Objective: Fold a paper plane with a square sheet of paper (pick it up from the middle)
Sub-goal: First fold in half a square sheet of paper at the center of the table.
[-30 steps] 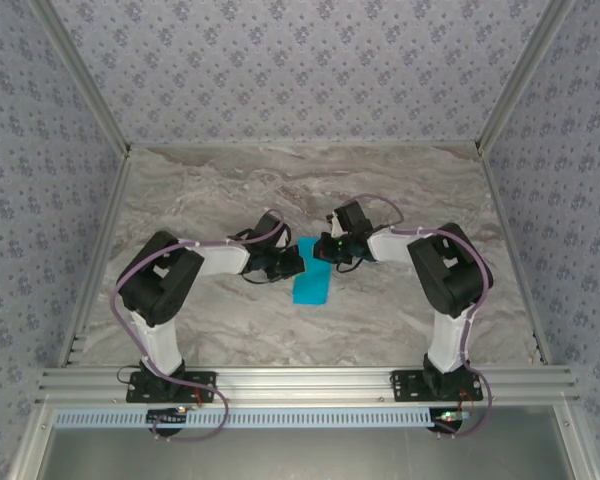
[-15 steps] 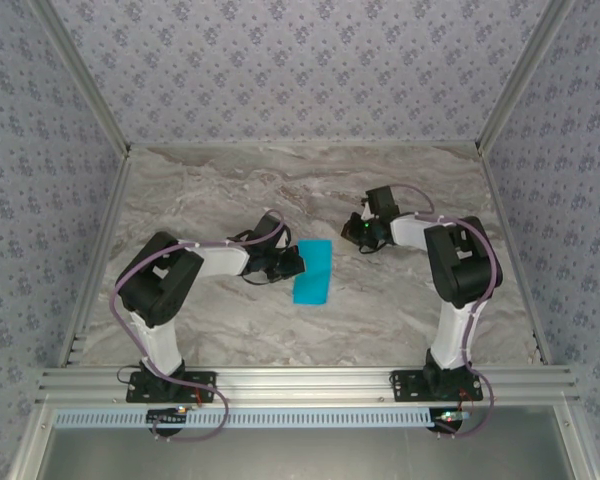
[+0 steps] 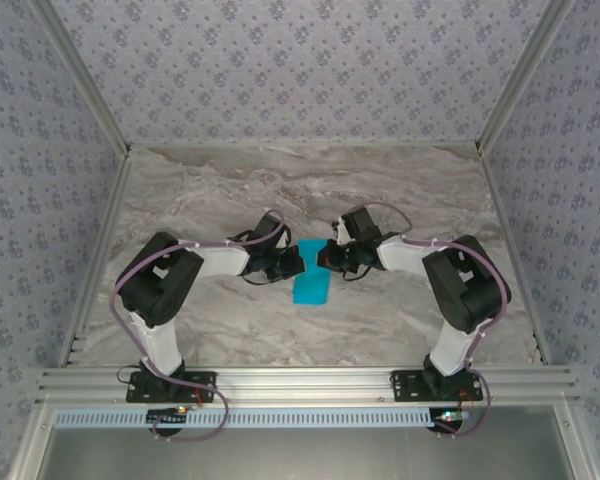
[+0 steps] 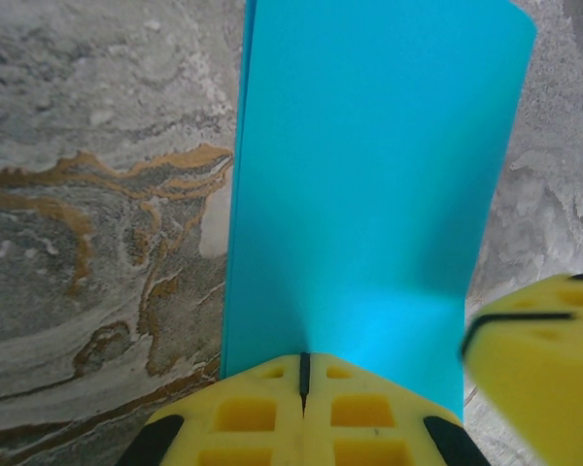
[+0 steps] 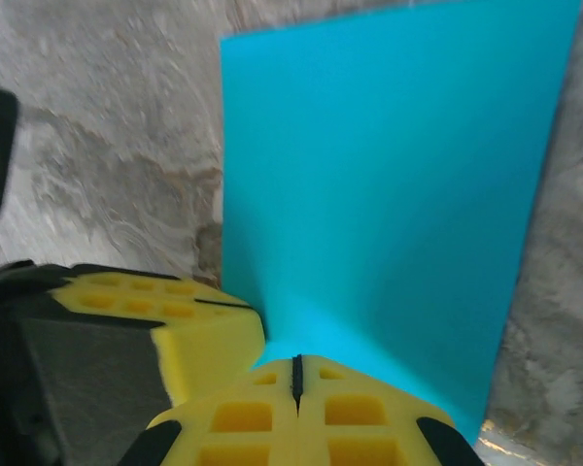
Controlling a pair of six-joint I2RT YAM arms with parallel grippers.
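Note:
The cyan-blue sheet of paper point(image 3: 311, 282) lies flat on the marble table point(image 3: 220, 190) as a narrow folded rectangle. My left gripper point(image 3: 297, 263) is shut, its yellow tips resting on the paper's left side, about midway along its length. From the other side my right gripper point(image 3: 326, 259) is shut too, tips at the paper's middle. In the left wrist view the closed tips point(image 4: 304, 367) sit on the paper point(image 4: 369, 175), with a right fingertip point(image 4: 534, 359) beside them. The right wrist view has its closed tips point(image 5: 296, 369) on the paper point(image 5: 389, 175), close to a left fingertip point(image 5: 165, 330).
Patterned walls and metal posts enclose the table on three sides. An aluminium rail point(image 3: 300, 382) carrying both arm bases runs along the near edge. Bare marble lies all round the paper.
The right gripper swung away to the right of the paper half a second ago and has come back over its middle. The left gripper and the paper have not moved.

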